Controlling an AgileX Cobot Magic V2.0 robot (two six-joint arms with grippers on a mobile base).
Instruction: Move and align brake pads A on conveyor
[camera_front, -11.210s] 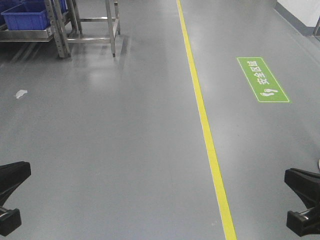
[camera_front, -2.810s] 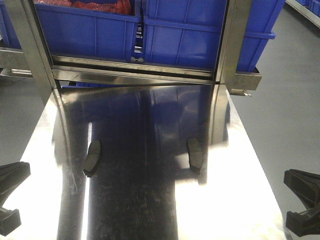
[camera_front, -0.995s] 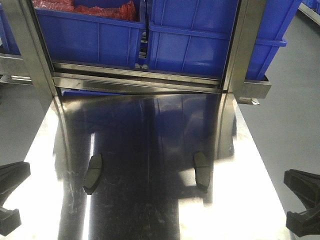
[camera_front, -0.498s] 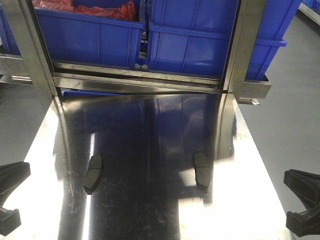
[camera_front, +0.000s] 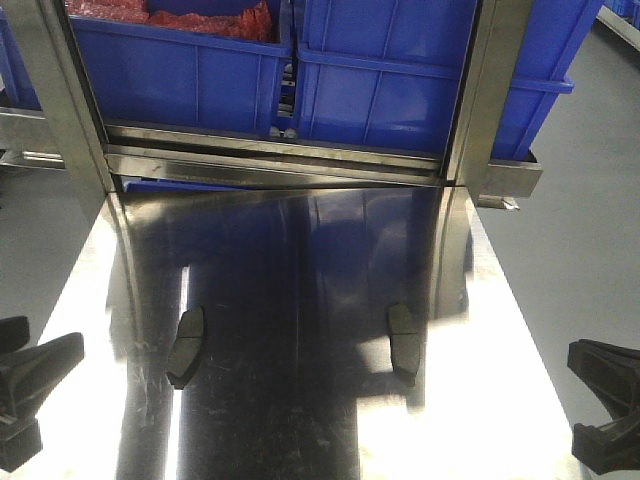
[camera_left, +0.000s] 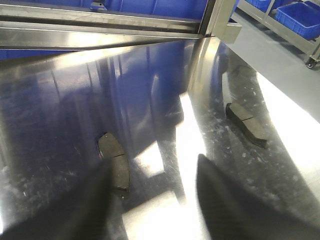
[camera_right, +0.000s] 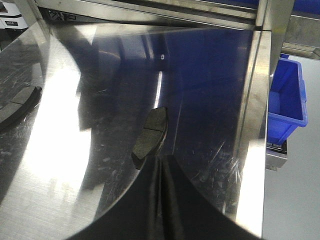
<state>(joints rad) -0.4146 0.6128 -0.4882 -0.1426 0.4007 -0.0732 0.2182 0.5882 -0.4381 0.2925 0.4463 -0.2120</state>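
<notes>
A small dark grey curved oblong brake pad (camera_front: 186, 346) lies flat on the shiny steel bench (camera_front: 300, 430), left of centre. A second like pad (camera_front: 403, 343) lies well apart to its right, roughly level with it. Both run lengthwise away from the robot, each with a thin groove across its middle.

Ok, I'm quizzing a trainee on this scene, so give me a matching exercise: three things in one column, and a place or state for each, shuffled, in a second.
1. left pad
2. bins
3. left gripper

a. open, holding nothing
b. lying on the table
c. on the shelf behind the table

Pairs: 1-b, 2-c, 3-a
</notes>
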